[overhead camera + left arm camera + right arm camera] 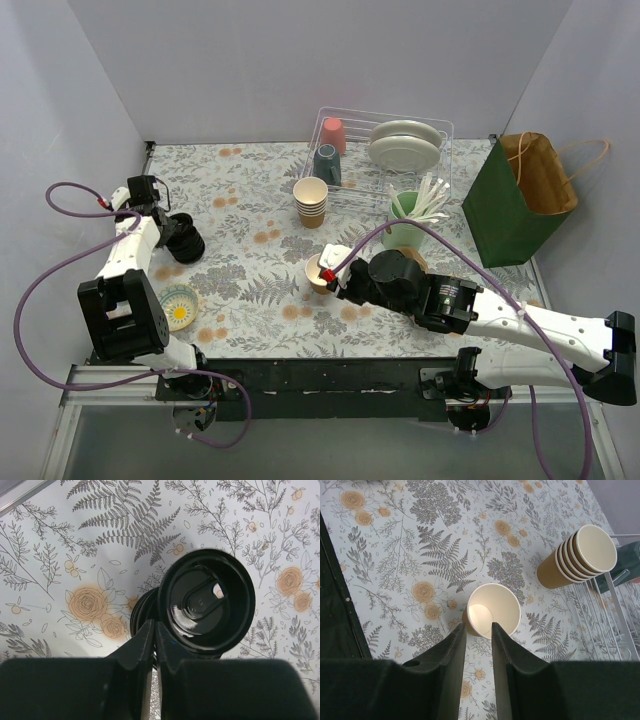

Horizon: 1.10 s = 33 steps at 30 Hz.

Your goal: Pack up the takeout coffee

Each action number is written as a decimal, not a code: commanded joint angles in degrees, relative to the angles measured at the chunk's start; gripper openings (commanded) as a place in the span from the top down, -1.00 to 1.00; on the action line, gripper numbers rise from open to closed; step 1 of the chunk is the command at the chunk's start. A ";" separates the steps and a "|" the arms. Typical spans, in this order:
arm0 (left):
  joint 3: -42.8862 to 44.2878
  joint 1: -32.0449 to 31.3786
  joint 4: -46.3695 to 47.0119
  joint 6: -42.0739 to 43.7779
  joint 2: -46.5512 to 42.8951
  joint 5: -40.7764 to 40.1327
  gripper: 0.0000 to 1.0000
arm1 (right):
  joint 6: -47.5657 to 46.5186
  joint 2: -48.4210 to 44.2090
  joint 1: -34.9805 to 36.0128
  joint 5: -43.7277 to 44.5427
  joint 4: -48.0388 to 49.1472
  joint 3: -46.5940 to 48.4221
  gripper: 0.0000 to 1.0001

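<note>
No lidded cup shows. A single lidless tan paper cup (pixel 316 273) stands mid-table; in the right wrist view (pixel 495 607) I see its empty white inside. My right gripper (pixel 331 266) (pixel 477 627) is above the cup, part shut and holding nothing. My left gripper (pixel 176 230) (pixel 154 628) is at the far left, shut on the rim of a round black lid (pixel 207 605), holding it just above a stack of black lids (pixel 188 242) (pixel 140 617).
A stack of lidless tan cups (pixel 311 200) (pixel 580 555) stands beside a wire dish rack (pixel 440 130) with plates and mugs. A green cup of stirrers (pixel 405 232) and a green paper bag (pixel 505 215) are at the right. A small dish (pixel 178 305) lies front left.
</note>
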 commanded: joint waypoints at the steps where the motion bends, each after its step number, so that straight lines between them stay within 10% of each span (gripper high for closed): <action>1: 1.66 0.26 -0.74 1.03 -2.54 0.24 0.97 | 0.72 -0.12 0.43 0.68 2.38 1.43 0.31; 13: 6.40 0.44 2.49 3.57 2.10 -1.96 -0.22 | 1.60 0.06 0.34 -0.02 2.47 2.48 0.31; 21: 13.15 0.44 8.58 16.58 12.12 12.55 -0.35 | 1.60 0.85 0.34 -1.52 3.09 3.36 0.31; 33: 18.80 0.17 7.08 15.88 23.29 -1.34 -0.02 | -1.12 5.07 0.34 -1.52 3.09 5.47 0.31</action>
